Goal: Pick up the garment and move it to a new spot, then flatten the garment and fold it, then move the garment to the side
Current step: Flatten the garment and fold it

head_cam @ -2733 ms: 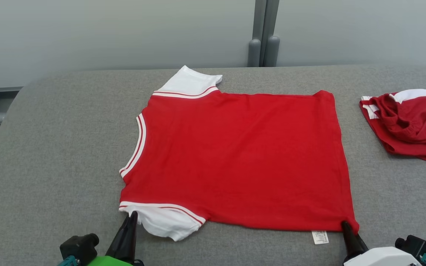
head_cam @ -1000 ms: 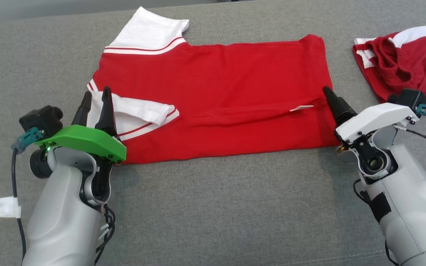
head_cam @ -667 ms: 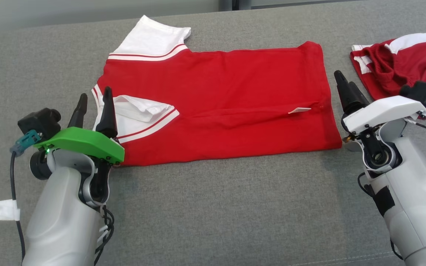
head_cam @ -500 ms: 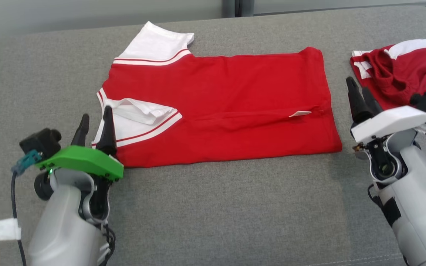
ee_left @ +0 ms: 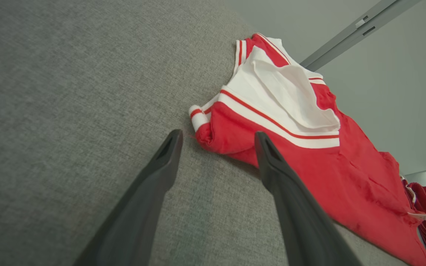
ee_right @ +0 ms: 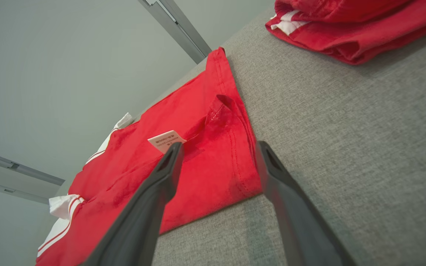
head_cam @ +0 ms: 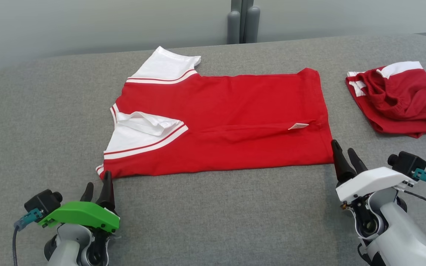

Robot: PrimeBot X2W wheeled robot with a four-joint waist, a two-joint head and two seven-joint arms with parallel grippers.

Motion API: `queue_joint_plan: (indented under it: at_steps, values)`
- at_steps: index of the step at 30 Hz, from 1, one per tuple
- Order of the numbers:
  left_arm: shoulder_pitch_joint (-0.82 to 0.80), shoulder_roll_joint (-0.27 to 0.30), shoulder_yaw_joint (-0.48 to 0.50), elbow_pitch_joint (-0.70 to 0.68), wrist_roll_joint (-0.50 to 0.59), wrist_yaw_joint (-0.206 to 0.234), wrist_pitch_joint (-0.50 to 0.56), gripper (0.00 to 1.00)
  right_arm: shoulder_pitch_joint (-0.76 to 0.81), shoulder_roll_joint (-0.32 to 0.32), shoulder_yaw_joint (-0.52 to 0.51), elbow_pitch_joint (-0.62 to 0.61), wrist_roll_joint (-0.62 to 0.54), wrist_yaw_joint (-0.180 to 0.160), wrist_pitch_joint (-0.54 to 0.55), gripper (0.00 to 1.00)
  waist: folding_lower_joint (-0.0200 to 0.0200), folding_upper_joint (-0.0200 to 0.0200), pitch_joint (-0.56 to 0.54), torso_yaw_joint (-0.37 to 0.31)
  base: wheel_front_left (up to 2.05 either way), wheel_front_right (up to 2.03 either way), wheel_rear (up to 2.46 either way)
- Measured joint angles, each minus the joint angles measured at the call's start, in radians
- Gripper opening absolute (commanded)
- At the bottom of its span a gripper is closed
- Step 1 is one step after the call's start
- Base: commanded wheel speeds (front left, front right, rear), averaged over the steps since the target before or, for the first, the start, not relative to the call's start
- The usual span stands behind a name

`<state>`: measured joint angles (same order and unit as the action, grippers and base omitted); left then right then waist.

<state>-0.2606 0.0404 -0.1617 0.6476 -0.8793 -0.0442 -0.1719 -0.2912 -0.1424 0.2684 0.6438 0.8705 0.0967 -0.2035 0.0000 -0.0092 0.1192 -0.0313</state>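
Shirt [head_cam: 227, 122] lies folded lengthwise, flat, mid-table [head_cam: 213, 221]. L pincer [head_cam: 97, 180] open, empty, just beside near collar corner. R pincer [head_cam: 342, 147] open, empty, at near hem corner; possibly touching.

You have even, diffuse light in all 3 views, bright enough, with no glare. Shadows are soft and sit close under things: a thin band along the near edge of the red shirt [head_cam: 235, 111] on the grey table [head_cam: 213, 218], and a darker patch between the fingers [ee_right: 154, 199] of the right gripper [ee_right: 218, 147]. The head view is sharp throughout. The 2 wrist views stretch toward their edges, and the fingers nearest the lens look slightly soft.
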Motion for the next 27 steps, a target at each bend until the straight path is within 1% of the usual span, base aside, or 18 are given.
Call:
queue_joint_plan:
  at_steps: [4,10,19,27]
  values:
    - [0.000,-0.002,-0.001,0.010,-0.040,-0.001,0.026,1.00,0.017,0.009,0.003,0.009,0.000,0.000,-0.004,1.00,0.0000,0.0000,-0.002,-0.007,0.00,0.00,0.00]
    - [-0.003,-0.003,0.004,0.026,-0.062,0.005,0.040,1.00,0.016,0.022,0.026,0.008,-0.011,0.000,-0.007,1.00,0.0000,0.0000,0.018,-0.024,0.00,0.00,0.00]
    - [-0.057,-0.004,0.004,0.020,-0.102,0.007,0.021,1.00,0.015,0.039,0.011,0.014,0.002,0.000,-0.008,1.00,0.0000,0.0000,0.061,-0.046,0.00,0.00,0.00]
    - [-0.080,-0.005,-0.013,0.020,-0.132,0.007,0.004,1.00,0.000,0.047,0.006,0.027,0.011,0.002,-0.016,1.00,0.0000,0.0000,0.092,-0.038,0.00,0.00,0.00]
